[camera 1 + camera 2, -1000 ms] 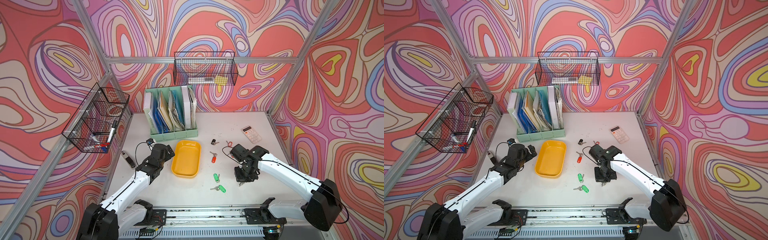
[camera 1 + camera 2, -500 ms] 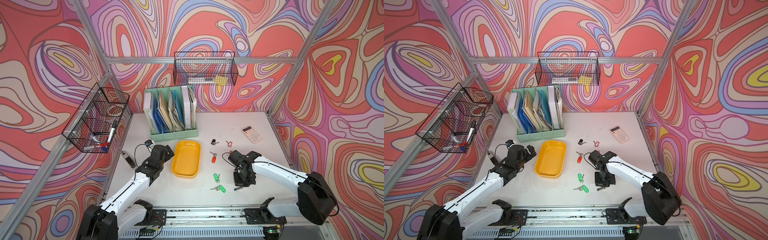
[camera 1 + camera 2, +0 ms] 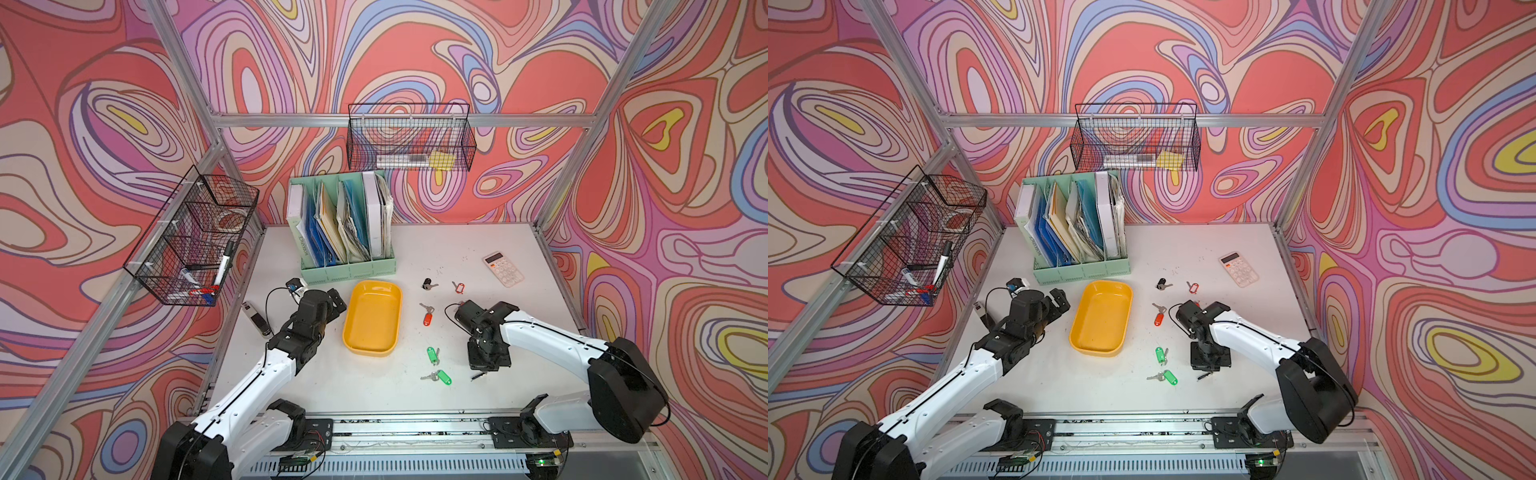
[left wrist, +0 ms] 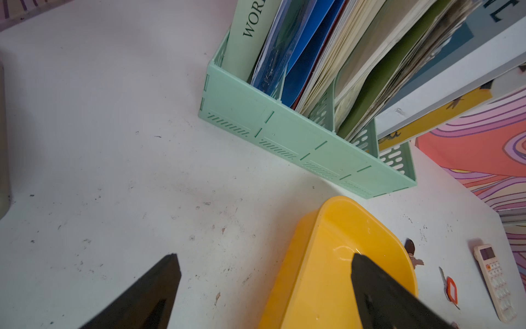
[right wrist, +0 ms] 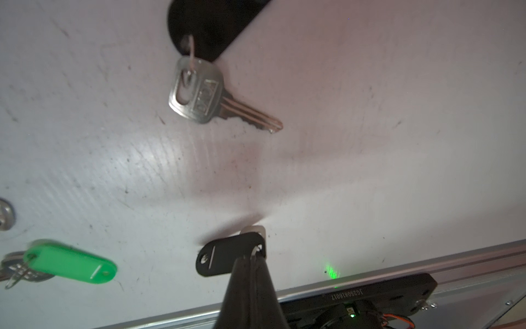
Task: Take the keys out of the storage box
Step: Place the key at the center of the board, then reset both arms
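Lying outside the storage box [image 3: 371, 328]: tagged keys [image 3: 427, 319]

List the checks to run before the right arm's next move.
1. Box emptied of keys: ok, none shows in it in both top views.
2. Right end effector has let go: not ok, it is shut on a black tag.
3. That tag resting flat on the table: cannot tell.
4. Drop spot free: ok, the green tag lies apart from the black one.
5. Left end effector out of the way: ok, it is open and empty at the box's edge, across the box from the right arm.
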Controlling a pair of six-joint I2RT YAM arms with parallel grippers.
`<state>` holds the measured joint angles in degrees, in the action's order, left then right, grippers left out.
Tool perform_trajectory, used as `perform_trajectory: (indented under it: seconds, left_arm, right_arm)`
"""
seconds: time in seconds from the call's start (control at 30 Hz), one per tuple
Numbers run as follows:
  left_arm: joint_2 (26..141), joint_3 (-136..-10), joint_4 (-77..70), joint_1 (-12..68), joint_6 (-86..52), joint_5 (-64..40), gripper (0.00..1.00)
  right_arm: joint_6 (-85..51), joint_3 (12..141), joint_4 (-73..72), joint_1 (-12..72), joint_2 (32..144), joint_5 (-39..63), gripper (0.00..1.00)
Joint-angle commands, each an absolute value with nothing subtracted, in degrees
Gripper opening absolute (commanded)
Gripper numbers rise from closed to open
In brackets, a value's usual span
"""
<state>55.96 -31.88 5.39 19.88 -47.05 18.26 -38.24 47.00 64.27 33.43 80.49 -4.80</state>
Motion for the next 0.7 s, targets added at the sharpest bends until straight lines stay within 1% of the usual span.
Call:
perform_trajectory:
  seconds: [0.0,0.07,0.33,0.53,0.67]
  left_arm:
    - [54.93,-33.41,6.82,19.59,-45.44,19.95,0.99]
    - [54.92,-33.52,6.78,19.55,-45.52,20.03,0.99]
    - [54.52,-36.35,7.57,19.57,-43.32,21.25,0.99]
    - [53.84,-37.21,6.19,19.49,-41.97,25.51,0.99]
    - [53.10,-40.25,7.07,19.47,-37.91,29.53,0.99]
  right_arm:
    - [-38.92,49.51,66.83,33.22,81.03,-10.14,0.14]
    - [-38.87,50.34,67.49,33.22,80.47,-11.55,0.21]
    - [-37.14,55.85,64.67,33.13,78.18,-14.32,0.39]
    - [-28.16,65.14,55.62,32.40,78.57,-25.39,0.51]
    - [-19.61,70.96,46.88,30.60,80.94,-28.16,0.55]
